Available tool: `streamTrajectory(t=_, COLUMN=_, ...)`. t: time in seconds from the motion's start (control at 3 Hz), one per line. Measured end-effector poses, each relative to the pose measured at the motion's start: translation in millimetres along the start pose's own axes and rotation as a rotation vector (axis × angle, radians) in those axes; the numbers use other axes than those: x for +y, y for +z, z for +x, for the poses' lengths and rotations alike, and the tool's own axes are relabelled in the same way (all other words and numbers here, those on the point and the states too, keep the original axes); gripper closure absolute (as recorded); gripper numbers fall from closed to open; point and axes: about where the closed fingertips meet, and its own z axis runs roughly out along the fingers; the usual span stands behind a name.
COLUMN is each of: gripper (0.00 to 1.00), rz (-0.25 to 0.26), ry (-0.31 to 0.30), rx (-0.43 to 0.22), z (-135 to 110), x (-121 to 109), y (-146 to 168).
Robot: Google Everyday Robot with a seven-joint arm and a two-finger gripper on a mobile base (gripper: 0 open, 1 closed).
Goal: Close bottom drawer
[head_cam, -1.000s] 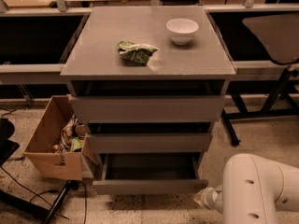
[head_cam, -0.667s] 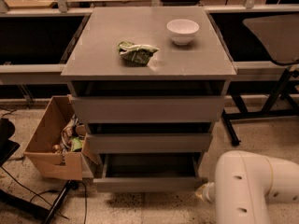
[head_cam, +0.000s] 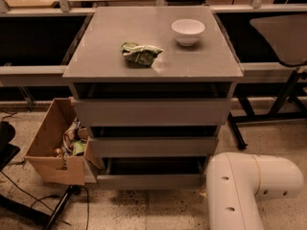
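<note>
The bottom drawer [head_cam: 151, 181] is the lowest of three grey fronts on the cabinet. It stands pulled out a little, and its dark shallow inside [head_cam: 153, 165] shows above the flat front. The middle drawer [head_cam: 153, 146] and top drawer [head_cam: 151, 111] also stick out slightly. My white arm link [head_cam: 244, 188] fills the lower right, just right of the bottom drawer's right end. My gripper is mostly hidden behind the arm link; only its fingertips peek out at the link's left edge.
A white bowl [head_cam: 188, 31] and a crumpled green bag [head_cam: 140, 53] lie on the cabinet top [head_cam: 96, 61]. An open cardboard box [head_cam: 50, 150] of clutter stands against the cabinet's lower left. A chair [head_cam: 283, 37] stands at the right, and black cables and a stand leg [head_cam: 57, 207] lie on the floor at left.
My white arm link has swung left and further into view, closer to the bottom drawer's right end. The bottom drawer has been pushed partly in; the other drawers look much the same.
</note>
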Motion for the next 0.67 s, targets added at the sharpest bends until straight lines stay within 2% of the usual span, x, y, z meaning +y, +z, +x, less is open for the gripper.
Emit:
streamTrajectory(t=0.33, gripper=1.0, rz=0.016, ry=0.008, rx=-0.033, z=-3, x=-26, y=-5)
streamTrajectory(t=0.67, gripper=0.97, rz=0.01, ry=-0.02, rx=-0.059, z=-4, x=-45, y=-4)
